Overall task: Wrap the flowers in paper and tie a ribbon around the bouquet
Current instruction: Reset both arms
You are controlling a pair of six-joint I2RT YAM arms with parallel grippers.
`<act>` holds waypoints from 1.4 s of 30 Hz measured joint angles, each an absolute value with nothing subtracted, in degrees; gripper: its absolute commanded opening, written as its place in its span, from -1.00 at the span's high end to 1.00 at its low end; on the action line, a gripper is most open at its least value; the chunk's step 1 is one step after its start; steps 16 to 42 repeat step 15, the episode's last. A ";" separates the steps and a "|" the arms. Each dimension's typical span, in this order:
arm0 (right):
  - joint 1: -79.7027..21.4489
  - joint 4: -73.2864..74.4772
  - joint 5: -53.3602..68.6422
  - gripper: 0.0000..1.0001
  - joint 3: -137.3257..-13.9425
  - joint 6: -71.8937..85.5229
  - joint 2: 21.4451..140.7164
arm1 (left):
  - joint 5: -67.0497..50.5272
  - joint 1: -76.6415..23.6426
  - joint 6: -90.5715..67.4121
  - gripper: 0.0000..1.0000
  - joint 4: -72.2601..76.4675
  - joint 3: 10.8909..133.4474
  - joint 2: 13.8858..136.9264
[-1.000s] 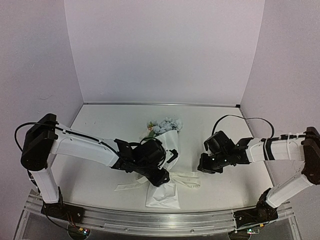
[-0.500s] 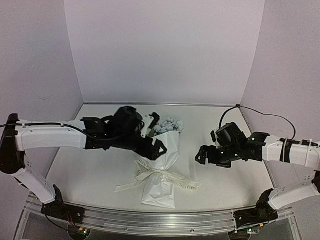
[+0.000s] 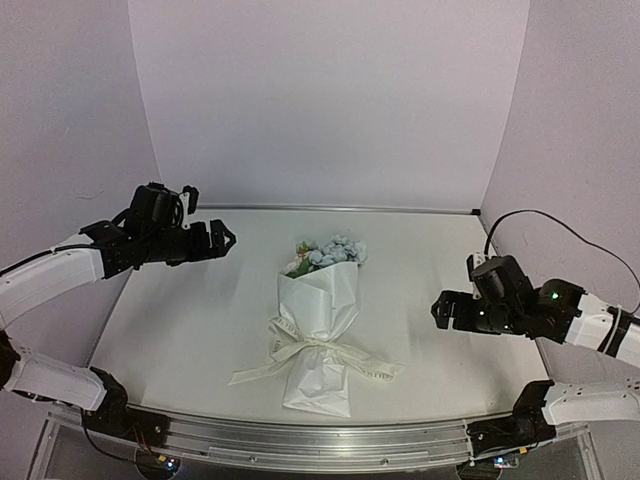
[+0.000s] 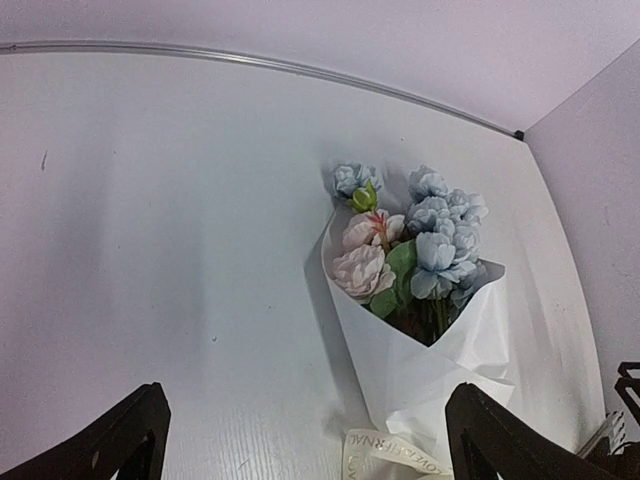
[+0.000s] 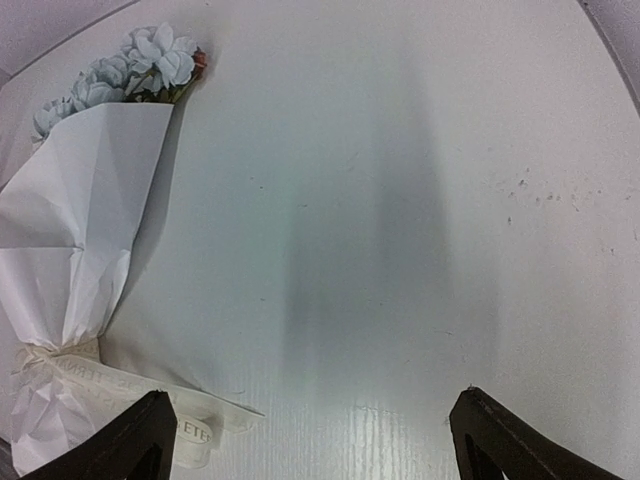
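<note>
The bouquet (image 3: 318, 335) lies mid-counter (image 3: 180, 330), blooms toward the back wall, with the ribbon (image 3: 322, 350) knotted at its pinched waist. Only the overhead view shows both ribbon tails splayed left and right. The left wrist view alone shows pink flowers (image 4: 365, 265) inside the paper (image 4: 430, 370) cone. The left pincer (image 3: 222, 240) and right pincer (image 3: 438, 310) gape wide, empty, well apart from it.

The paper (image 3: 322, 300) is seen to be thin, matt white and much creased. The ribbon (image 5: 120, 385) is made of cream cloth, matt, with printed letters. The flowers (image 4: 435, 240) are formed of soft, matt fabric petals. The table (image 5: 400, 250) is finished matt white, and a fine grain is shown towards its near edge. A brushed metal rail (image 3: 300, 435) is fixed along that edge. The arm shells (image 3: 50, 275) are moulded in smooth white plastic.
</note>
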State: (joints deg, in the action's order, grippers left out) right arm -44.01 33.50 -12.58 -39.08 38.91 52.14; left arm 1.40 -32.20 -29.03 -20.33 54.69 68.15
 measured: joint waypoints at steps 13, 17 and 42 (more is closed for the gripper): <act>-44.01 37.54 -18.04 -0.97 -38.57 36.46 51.34 | 3.32 -32.03 -30.09 -0.99 -21.57 54.60 67.13; -44.01 37.71 -18.28 -0.97 -38.57 36.40 51.37 | 3.33 -32.03 -30.04 -0.99 -21.69 54.74 67.13; -44.01 37.71 -18.28 -0.97 -38.57 36.40 51.37 | 3.33 -32.03 -30.04 -0.99 -21.69 54.74 67.13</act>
